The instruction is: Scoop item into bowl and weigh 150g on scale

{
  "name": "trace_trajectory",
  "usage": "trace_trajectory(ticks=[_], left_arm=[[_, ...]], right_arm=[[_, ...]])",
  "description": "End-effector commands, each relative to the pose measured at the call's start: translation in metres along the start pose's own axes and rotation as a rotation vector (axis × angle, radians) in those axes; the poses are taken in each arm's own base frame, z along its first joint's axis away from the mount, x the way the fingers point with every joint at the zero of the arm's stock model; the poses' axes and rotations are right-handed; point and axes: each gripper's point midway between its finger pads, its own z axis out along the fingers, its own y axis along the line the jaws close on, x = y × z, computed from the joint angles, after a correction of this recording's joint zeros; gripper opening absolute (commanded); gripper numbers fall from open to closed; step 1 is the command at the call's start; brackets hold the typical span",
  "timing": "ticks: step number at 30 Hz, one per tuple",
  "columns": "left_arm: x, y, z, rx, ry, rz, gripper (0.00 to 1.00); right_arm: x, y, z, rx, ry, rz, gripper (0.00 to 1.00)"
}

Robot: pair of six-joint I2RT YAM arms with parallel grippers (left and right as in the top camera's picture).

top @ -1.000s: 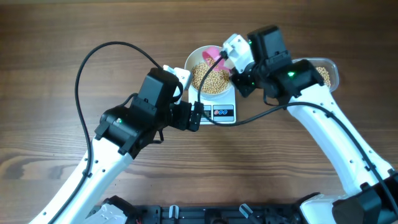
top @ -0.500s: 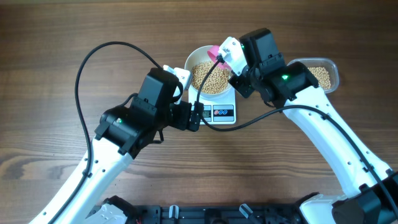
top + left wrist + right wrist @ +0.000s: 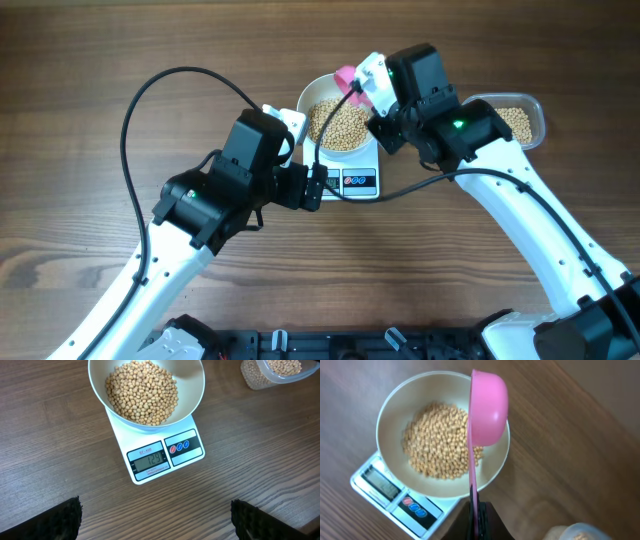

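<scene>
Pink scoop (image 3: 487, 405) sticks out in front of your right end effector (image 3: 477, 512), which is squeezed tight on its handle. The scoop is turned on its side, over the rim of the white bowl (image 3: 387, 420) below it. Tan beans (image 3: 437, 447) lie in the bowl, and the bowl sits on the scale (image 3: 122, 435). Your left end effector (image 3: 156, 522) is wide open and holds nothing. The scale is on the worktop (image 3: 50, 460) just ahead of it.

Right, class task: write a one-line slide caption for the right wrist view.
A pink scoop turned on edge above the white bowl of beans on the scale.
</scene>
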Motion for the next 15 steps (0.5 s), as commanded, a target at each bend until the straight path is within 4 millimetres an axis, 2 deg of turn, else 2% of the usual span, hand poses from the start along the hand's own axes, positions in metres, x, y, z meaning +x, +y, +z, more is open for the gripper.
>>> trace_trajectory(ticks=[1, 8, 12, 15], left_arm=[[0.0, 0.001, -0.001, -0.01, -0.007, -0.007, 1.0], [0.0, 0.001, -0.001, -0.01, -0.007, -0.007, 1.0], [0.0, 0.001, -0.001, -0.01, -0.007, -0.007, 1.0], [0.0, 0.001, -0.001, -0.01, -0.007, -0.007, 1.0]], right_arm=[[-0.003, 0.008, -0.008, -0.05, -0.02, 0.169, 0.04], [-0.002, -0.002, -0.014, -0.098, -0.037, 0.293, 0.04], [-0.014, -0.01, -0.034, -0.261, -0.129, 0.413, 0.04], [-0.015, -0.032, -0.053, -0.324, -0.2, 0.476, 0.04]])
